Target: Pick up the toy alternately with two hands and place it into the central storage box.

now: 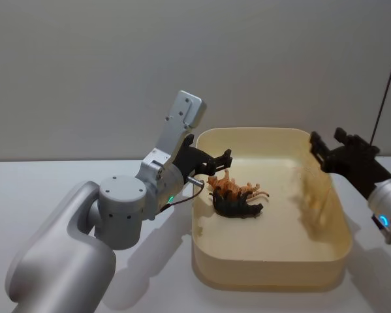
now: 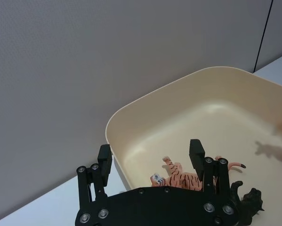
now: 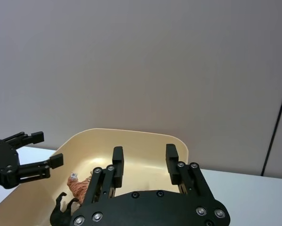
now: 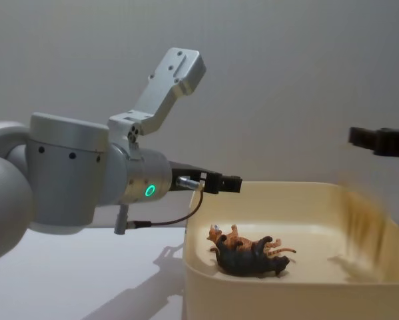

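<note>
Toys, a striped tiger and a dark animal, lie in the box below the spread, empty left pincer and right pincer; next, fetch another toy.

I see the cream-yellow storage box on the white table, open-topped with rounded corners. Inside, near its left wall, an orange striped tiger toy lies on its side, touching a black animal toy.
</note>
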Motion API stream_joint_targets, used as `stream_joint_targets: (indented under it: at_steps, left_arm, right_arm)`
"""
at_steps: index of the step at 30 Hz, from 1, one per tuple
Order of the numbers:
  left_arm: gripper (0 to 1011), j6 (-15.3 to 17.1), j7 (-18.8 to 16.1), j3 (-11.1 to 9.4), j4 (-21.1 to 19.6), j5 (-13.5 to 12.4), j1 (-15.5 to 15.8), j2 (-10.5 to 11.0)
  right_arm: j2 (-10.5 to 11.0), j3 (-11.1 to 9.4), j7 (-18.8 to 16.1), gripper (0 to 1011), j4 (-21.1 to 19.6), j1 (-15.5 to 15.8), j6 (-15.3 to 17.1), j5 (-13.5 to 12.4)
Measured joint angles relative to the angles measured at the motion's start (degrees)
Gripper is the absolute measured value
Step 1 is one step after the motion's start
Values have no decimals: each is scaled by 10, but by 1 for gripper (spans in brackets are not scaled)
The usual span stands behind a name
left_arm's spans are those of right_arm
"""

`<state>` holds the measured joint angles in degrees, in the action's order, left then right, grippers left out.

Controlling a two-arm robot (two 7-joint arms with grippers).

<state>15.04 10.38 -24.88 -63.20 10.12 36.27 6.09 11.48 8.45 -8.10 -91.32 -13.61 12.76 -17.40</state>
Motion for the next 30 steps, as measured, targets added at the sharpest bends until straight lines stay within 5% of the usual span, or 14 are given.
stream_joint_targets:
  at_steps: [17,30]
  left_arm:
    - [1002,0,0,0,0,0,0,0]
    - [1002,0,0,0,0,0,0,0]
  right_arm:
    - [-11,8,-7,1000,10,-19,8,6]
    - [-3,-1,1,1001,-1,-10,-1,-7]
